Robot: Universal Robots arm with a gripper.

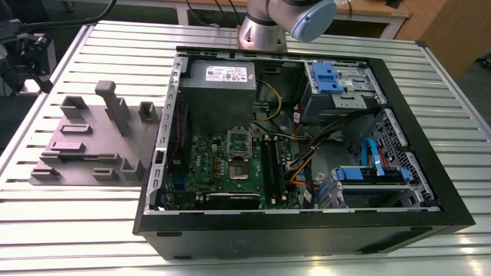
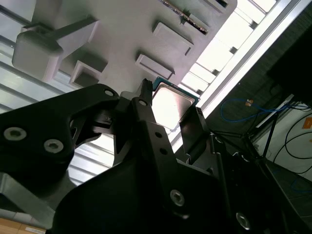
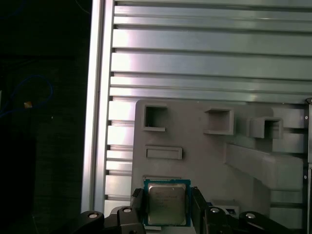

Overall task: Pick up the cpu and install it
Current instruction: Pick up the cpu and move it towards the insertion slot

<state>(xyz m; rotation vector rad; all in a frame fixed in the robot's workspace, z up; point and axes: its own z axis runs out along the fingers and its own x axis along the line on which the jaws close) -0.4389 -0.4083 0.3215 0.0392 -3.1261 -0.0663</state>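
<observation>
Hold on cpu (image 3: 166,204), exterior view's upper left.
Pinched edgewise in closed gripper (image 3: 166,210); likely needed level carrying, gentle squeeze.

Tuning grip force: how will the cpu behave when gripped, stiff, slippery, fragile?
Probably rigid and light: the cpu is a thin flat square, held unbent by the gripper. Its shiny metal top looks slippery; thin edges give little purchase.

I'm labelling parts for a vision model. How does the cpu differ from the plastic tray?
The cpu has a shiny metal top; the tray is matte grey plastic. The cpu is small and flat; the tray is far larger, with raised blocks and recesses. The gripper grips the cpu; the tray lies on the table. Both have straight edges.
</observation>
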